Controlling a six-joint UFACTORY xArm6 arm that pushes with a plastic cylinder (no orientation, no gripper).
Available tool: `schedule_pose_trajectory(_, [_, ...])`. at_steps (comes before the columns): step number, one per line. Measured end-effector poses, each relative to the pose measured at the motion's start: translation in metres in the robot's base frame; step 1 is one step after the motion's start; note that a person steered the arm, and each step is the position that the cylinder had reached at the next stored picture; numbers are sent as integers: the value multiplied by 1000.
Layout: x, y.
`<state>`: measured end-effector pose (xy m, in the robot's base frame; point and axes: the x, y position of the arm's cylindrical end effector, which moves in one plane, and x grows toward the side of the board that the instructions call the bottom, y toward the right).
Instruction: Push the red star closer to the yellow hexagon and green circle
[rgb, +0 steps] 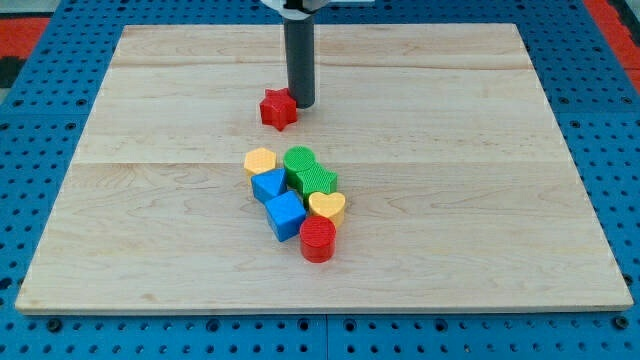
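Note:
The red star (278, 109) lies on the wooden board (150, 120) above the view's centre. My tip (302, 104) stands just to the star's right, touching or nearly touching it. Below, the yellow hexagon (260, 161) and the green circle (298, 159) sit side by side at the top of a cluster. The star is a short way above them, apart from both.
The cluster also holds a green star (317, 181), two blue blocks (268, 185) (286, 215), a yellow heart (326, 206) and a red cylinder (318, 239). A blue pegboard (40, 120) surrounds the board.

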<state>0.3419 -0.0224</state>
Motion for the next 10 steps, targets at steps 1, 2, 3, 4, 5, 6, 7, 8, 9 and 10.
schedule_pose_trajectory(1, [-25, 27])
schedule_pose_trajectory(2, [-32, 3])
schedule_pose_trajectory(3, [-32, -30])
schedule_pose_trajectory(4, [-25, -52])
schedule_pose_trajectory(5, [2, -53])
schedule_pose_trajectory(6, [29, -53])
schedule_pose_trajectory(7, [35, -61])
schedule_pose_trajectory(8, [9, -60])
schedule_pose_trajectory(9, [8, -30])
schedule_pose_trajectory(10, [20, -4])
